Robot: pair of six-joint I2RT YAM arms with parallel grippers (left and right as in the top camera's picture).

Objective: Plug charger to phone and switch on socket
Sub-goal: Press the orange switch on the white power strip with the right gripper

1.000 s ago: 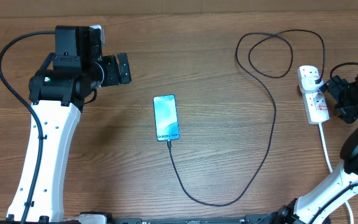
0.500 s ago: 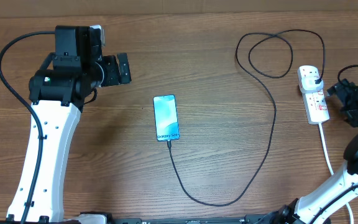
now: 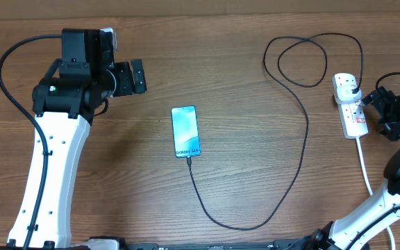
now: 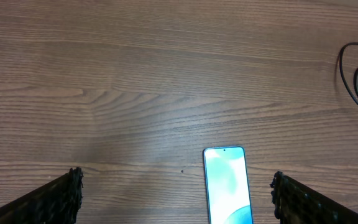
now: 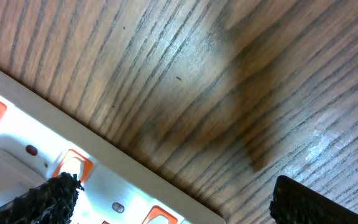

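Overhead: right tool (image 3: 380,114) spread just beside white elongated power strip (image 3: 353,117) at surface's right edge, left tool (image 3: 135,76) released; slim blue-screened phone (image 3: 185,131) mid-surface, thin black charger cable (image 3: 304,139) at its lower end; a skewed switch press could shove strip, tug cable loose.

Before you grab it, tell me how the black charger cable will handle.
The charger cable will likely be floppy: it lies in loose curves and a loop. It is thin, so probably light and apt to slip from a loose grip. Its ends seem to sit at the phone and the socket, so a lift may drag the phone.
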